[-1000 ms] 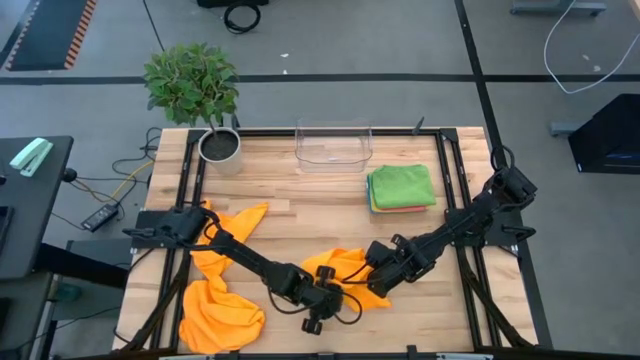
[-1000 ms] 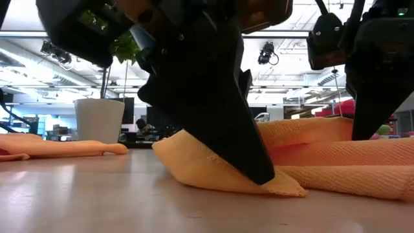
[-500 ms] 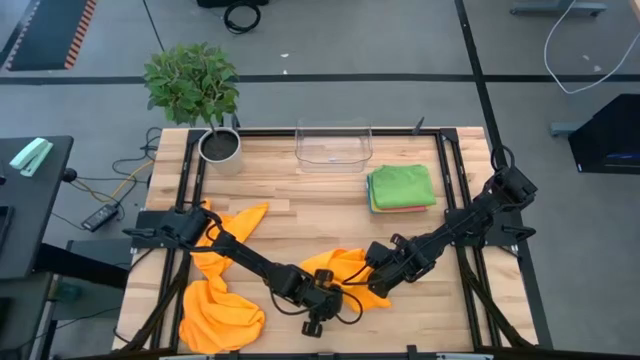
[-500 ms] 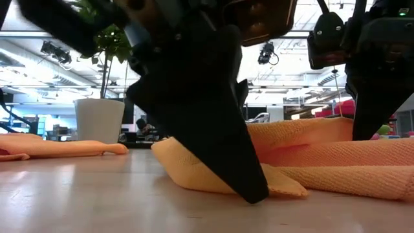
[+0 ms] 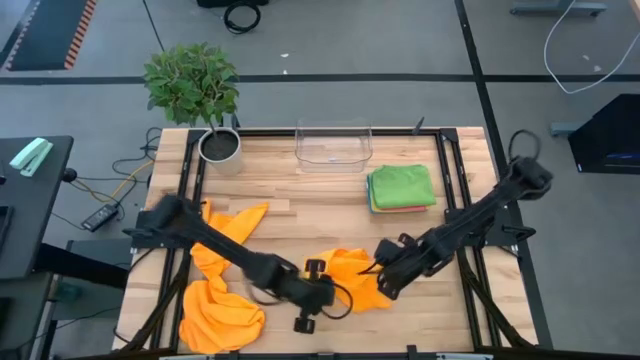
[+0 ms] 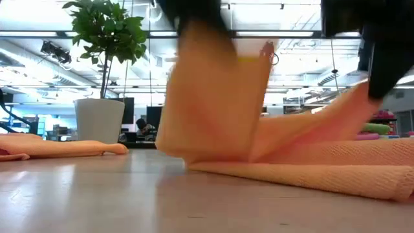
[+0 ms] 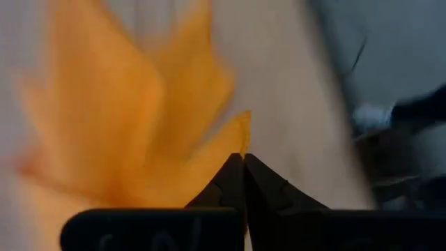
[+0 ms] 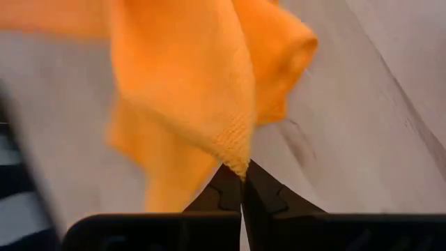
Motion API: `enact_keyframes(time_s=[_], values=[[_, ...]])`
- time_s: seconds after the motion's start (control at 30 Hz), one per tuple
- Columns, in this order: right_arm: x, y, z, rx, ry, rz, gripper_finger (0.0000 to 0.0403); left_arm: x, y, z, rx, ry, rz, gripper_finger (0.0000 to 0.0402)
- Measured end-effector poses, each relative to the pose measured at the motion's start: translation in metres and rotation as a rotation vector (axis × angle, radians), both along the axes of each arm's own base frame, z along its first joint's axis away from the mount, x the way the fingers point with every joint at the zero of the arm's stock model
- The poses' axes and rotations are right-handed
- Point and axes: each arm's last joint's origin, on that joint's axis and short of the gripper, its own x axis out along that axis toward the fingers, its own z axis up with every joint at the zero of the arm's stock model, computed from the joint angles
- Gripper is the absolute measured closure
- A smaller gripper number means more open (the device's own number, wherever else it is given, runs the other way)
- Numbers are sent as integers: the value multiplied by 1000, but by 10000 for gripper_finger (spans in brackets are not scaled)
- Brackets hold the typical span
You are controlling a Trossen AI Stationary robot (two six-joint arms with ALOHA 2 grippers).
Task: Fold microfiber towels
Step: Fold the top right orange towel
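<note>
Orange towel [image 5: 352,280] in the front middle of the wooden table [image 5: 300,200], held at two corners and partly lifted off the surface. Left gripper [image 7: 243,162] closed on one corner, fingers pressed together on the cloth edge. Right gripper [image 8: 241,174] also pinched shut on another corner of the same towel, cloth hanging from its tips. Second orange towel [image 5: 222,300] crumpled at the front left of the table, well apart from both grippers. Folded stack, green towel [image 5: 402,186] on top, near the right rear, just beside the clear plastic bin [image 5: 333,146]. Potted plant [image 5: 195,90] at the left rear corner.
</note>
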Motion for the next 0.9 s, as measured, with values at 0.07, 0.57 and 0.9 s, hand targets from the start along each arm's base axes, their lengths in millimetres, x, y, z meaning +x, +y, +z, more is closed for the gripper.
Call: enact_keyframes(time_s=[0.07,0.57,0.9], values=[[-11,-2,20,41,-60,0,400,-14,3,37,16,-93,-8,397],[-96,-10,141,321,-574,273,400,-116,38,183,55,-528,224,397],[-103,-51,201,144,-701,302,400,-120,59,188,281,-560,379,396]])
